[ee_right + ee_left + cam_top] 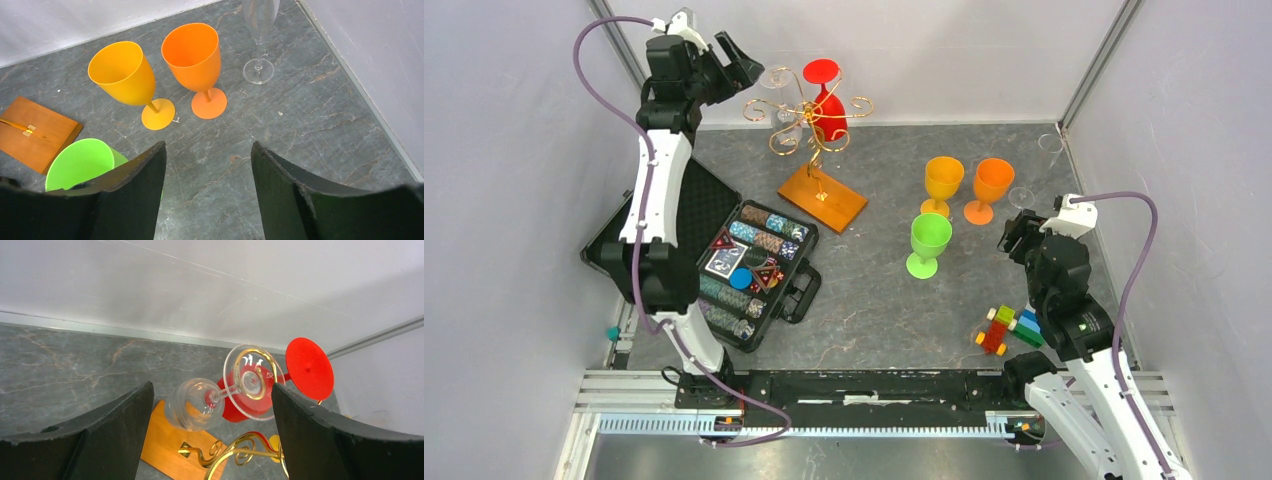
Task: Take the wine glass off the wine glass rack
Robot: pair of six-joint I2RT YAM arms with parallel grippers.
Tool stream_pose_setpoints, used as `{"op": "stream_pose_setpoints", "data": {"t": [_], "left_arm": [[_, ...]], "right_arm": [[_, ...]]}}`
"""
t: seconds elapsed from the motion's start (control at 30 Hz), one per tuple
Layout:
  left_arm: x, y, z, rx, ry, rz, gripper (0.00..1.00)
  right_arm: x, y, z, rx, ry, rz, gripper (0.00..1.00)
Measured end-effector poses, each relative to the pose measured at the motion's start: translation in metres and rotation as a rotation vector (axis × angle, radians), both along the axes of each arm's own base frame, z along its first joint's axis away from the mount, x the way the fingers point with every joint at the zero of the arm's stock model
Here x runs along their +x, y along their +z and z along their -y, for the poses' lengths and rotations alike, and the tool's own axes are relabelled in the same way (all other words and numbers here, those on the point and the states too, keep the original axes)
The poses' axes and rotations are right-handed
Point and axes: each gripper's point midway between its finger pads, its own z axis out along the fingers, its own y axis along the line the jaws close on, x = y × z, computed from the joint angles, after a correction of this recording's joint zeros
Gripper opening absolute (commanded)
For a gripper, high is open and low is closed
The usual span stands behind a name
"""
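Two glasses hang upside down on the wine glass rack (822,150) at the tabletop's (874,290) far side, the left fingers (120,430) spread wide around the clear wine glass (200,402) without touching it and the right fingers (130,190) idle and wide apart, so this looks like the approach, which next calls for closing on the stem and sliding it off.

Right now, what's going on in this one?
The left claw is open and raised at the wine glass rack, lined up with a clear wine glass that hangs upside down from a gold arm, next to a red glass. Nothing is gripped yet, and the clear glass is on the rack. The right claw is open and empty, raised over the table by the yellow, orange and green goblets.
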Motion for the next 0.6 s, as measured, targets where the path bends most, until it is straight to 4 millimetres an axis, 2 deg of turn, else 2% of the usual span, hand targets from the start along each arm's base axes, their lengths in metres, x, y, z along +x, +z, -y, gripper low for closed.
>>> {"op": "stream_pose_setpoints", "data": {"t": [0.1,0.3,0.4,0.6], "left_arm": [[0.014,-0.010,0.005,-0.045,-0.047,-0.026,0.89],[0.032,-0.027,0.012,-0.177,-0.147,-0.076,0.65],[0.036,-0.036,0.011,-0.244,-0.173,-0.109,0.58],[0.032,-0.025,0.020,-0.329,-0.238,-0.110,0.45]], "right_arm": [[0.000,0.000,-0.002,0.009,0.006,0.001,0.66],[0.002,0.003,-0.005,0.026,0.020,0.014,0.64],[0.003,0.001,-0.009,0.036,0.033,0.009,0.63],[0.005,-0.001,-0.013,0.047,0.050,-0.001,0.63]]}}
